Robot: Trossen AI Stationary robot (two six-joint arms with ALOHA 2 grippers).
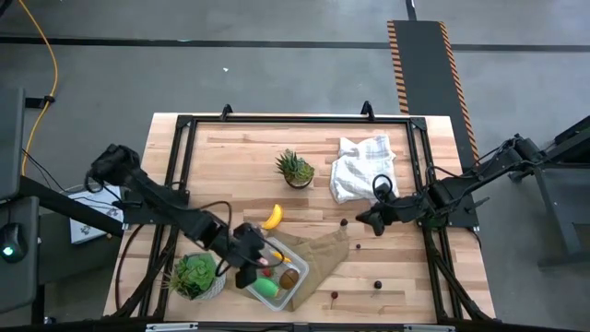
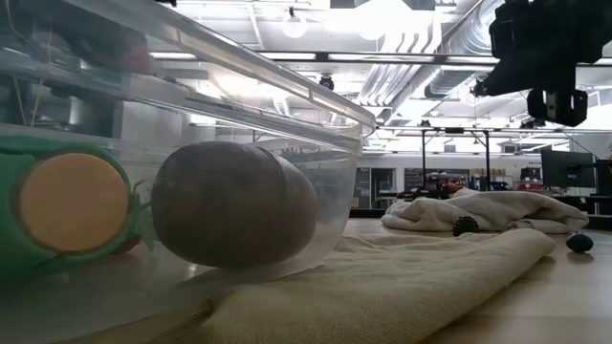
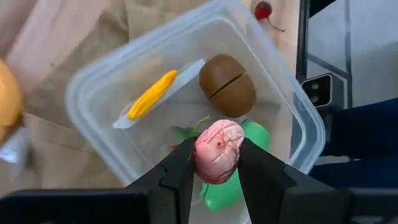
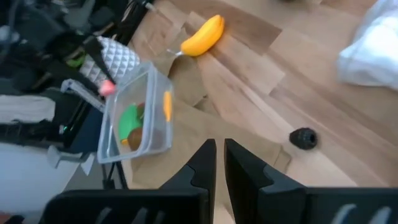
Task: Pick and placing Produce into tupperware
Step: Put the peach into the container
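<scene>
The clear tupperware (image 3: 84, 112) sits on a flat brown paper bag (image 1: 323, 251) at the table's near side. It holds a brown kiwi (image 3: 227, 84), a yellow-orange piece (image 3: 152, 94), a green oval (image 3: 255, 135) and a strawberry that is mostly hidden. Just above the box, my left gripper (image 3: 217, 152) is shut on a pink wrinkled produce piece (image 3: 217, 146). A yellow banana (image 1: 272, 217) lies on the wood beyond the box. My right gripper (image 4: 219, 149) hovers shut over the bag's right end, holding nothing. My left gripper pinches the pink piece by its two opposite sides (image 3: 202, 158) between its two fingers (image 3: 180, 171). The fingers slant down from the table's left. The piece is lifted clear, over the left edge of the tupperware beyond the green oval.
A spiky potted plant (image 1: 295, 169) and a white cloth (image 1: 362, 166) stand toward the far side. A leafy plant in a white pot (image 1: 195, 275) is left of the box. Small dark berries (image 1: 376, 285) and a cherry (image 3: 264, 9) lie scattered on the wood.
</scene>
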